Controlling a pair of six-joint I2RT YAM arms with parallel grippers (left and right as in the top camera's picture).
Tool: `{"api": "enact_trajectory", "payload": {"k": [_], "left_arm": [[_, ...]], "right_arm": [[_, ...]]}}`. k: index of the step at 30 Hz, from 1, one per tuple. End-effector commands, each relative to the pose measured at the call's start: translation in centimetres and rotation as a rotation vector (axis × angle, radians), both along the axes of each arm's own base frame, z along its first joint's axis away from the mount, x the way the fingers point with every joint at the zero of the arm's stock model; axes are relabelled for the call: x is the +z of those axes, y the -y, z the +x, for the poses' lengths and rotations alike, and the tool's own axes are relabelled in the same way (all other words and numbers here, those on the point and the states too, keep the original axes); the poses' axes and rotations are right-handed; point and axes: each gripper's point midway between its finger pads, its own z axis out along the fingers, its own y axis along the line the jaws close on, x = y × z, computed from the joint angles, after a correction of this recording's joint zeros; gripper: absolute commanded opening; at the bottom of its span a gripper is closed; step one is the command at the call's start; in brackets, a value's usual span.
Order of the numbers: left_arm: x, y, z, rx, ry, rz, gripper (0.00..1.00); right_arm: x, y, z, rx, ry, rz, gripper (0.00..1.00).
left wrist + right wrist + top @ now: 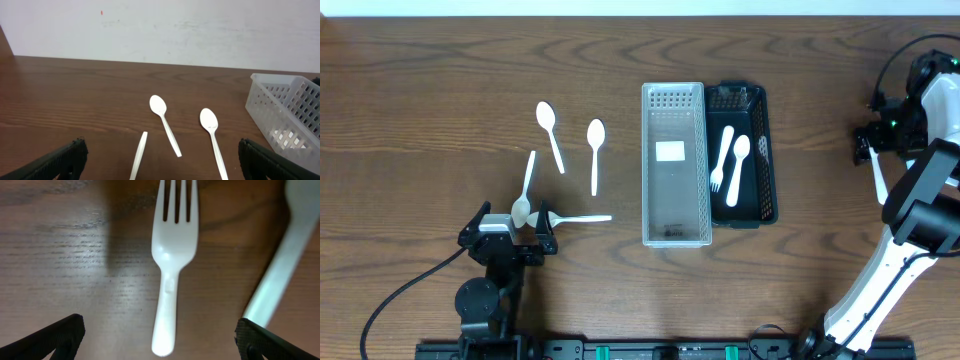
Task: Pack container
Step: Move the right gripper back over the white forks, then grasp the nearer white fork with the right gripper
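Landmark: white basket (673,200), mid-table, long axis running away from the robot.

- Black tray (765,200) is noted touching the basket's right side. A tray fork (720,160) and a tray spoon (738,165) lie in it side by side. The basket itself holds no cutlery; only a pale label is seen on its floor.
- Left of the basket, two spoons lie apart from it, bowls away from the robot: near spoon (596,150) and far spoon (549,130).
- Further left, a third spoon (525,188) lies with its bowl under the left gripper (510,222). A white utensil (582,218) points from that gripper towards the basket; its head is hidden by a finger.
- Left gripper: fingers are spread wide and nothing is held.
- Well right of the basket, past the tray, the right gripper (873,140) is low over the table.

View differences:
- Overhead shows only a thin white handle (878,178) at the right gripper.
- Right wrist view resolves it: a loose fork (170,255) lies flat on the wood, centred between the widely parted fingers of the right gripper (160,327) and not gripped. A blurred second utensil (280,275) lies just beside it.
- Left wrist view shows the basket (287,112) side-on, the two spoons (162,120) (212,130) ahead, and the third spoon's handle (139,160) between the open fingers of the left gripper (160,160).
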Motion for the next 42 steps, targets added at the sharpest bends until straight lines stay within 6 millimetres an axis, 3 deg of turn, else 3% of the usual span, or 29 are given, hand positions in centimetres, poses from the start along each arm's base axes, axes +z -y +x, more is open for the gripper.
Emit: {"api": "enact_trajectory", "payload": {"k": [1, 10, 17, 19, 22, 26, 30, 41, 42], "left_arm": [[-1.7, 0.0, 0.0, 0.001, -0.043, -0.003, 0.98], [-1.7, 0.0, 0.0, 0.001, -0.043, -0.003, 0.98], [-1.7, 0.0, 0.0, 0.001, -0.043, -0.003, 0.98], [-1.7, 0.0, 0.0, 0.001, -0.043, -0.003, 0.98], [-1.7, 0.0, 0.0, 0.001, -0.043, -0.003, 0.98], [-1.7, 0.0, 0.0, 0.001, -0.043, -0.003, 0.98], [-1.7, 0.0, 0.0, 0.001, -0.043, -0.003, 0.98], [-1.7, -0.1, 0.0, 0.001, -0.043, -0.003, 0.98], [-1.7, -0.1, 0.0, 0.001, -0.043, -0.003, 0.98]], "right_arm": [[0.4, 0.5, -0.3, 0.006, 0.018, -0.012, 0.99], [-1.9, 0.3, -0.9, 0.003, 0.013, -0.007, 0.99], [-2.2, 0.7, -0.1, 0.003, 0.049, -0.023, 0.99], [-2.2, 0.7, 0.0, 0.002, 0.052, -0.024, 0.96], [-2.2, 0.7, 0.0, -0.006, 0.053, -0.024, 0.80], [-2.3, 0.6, 0.0, -0.013, 0.060, -0.003, 0.93], [-2.6, 0.5, -0.3, -0.019, 0.058, 0.013, 0.88], [-4.9, -0.4, -2.0, -0.027, 0.022, 0.046, 0.88], [-5.0, -0.4, -2.1, -0.027, 0.021, 0.047, 0.84]]}}
